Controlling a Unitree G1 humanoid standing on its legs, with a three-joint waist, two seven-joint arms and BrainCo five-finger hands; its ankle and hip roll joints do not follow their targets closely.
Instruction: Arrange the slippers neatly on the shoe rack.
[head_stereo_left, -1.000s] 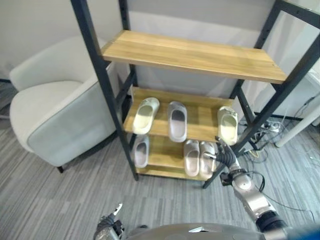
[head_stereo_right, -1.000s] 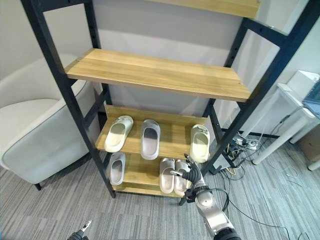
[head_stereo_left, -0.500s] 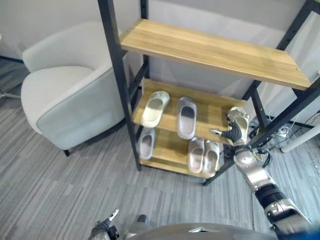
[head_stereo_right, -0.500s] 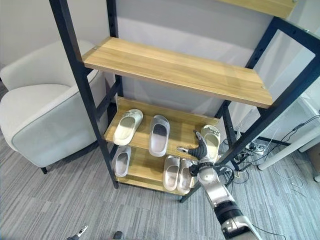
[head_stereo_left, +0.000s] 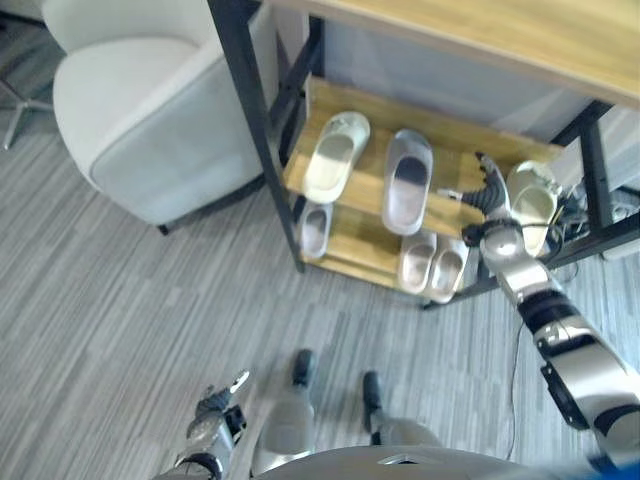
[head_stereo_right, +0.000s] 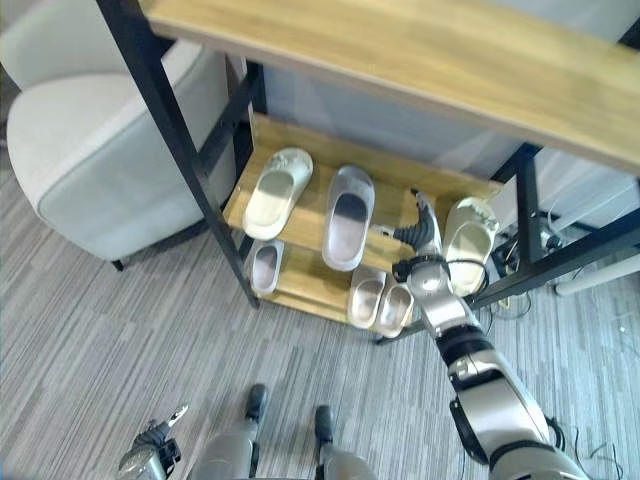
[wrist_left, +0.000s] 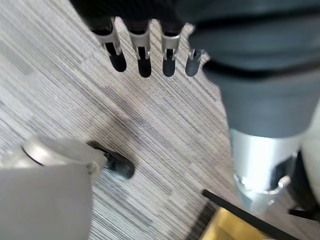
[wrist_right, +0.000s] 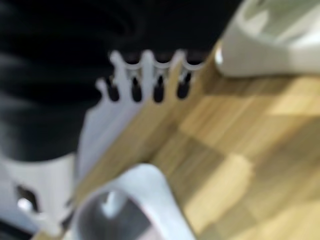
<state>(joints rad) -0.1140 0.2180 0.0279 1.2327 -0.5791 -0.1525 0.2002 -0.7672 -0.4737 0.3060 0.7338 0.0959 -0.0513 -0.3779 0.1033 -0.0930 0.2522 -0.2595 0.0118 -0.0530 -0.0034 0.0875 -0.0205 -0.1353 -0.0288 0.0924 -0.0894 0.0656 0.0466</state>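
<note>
Left eye view looks down on the rack (head_stereo_left: 255, 120), a black frame with wooden shelves, standing on grey carpet (head_stereo_left: 120, 300) with a pale armchair (head_stereo_left: 140, 110) just to its left. On the middle shelf (head_stereo_left: 460, 165) lie three slippers: a cream one (head_stereo_left: 335, 157) at the left end, a grey one (head_stereo_left: 407, 181) beside it, and a second cream one (head_stereo_left: 532, 204) well apart at the right end. On the bottom shelf (head_stereo_left: 365, 262) a single grey slipper (head_stereo_left: 314, 229) lies at the left, and a grey pair (head_stereo_left: 432, 267) sits side by side toward the right, the two touching. The right hand (head_stereo_left: 487, 195) is raised over the middle shelf, between the grey slipper and the right cream slipper, fingers straight and spread, holding nothing; whether it touches the cream slipper cannot be told. In the right wrist view its fingers (wrist_right: 145, 75) point out straight over the wood, with the cream slipper (wrist_right: 270, 40) and the grey slipper (wrist_right: 130, 210) on either side. The left hand (head_stereo_left: 218, 412) hangs low over the carpet, well apart from the rack; in the left wrist view its fingers (wrist_left: 142, 50) are straight and relaxed, empty.
</note>
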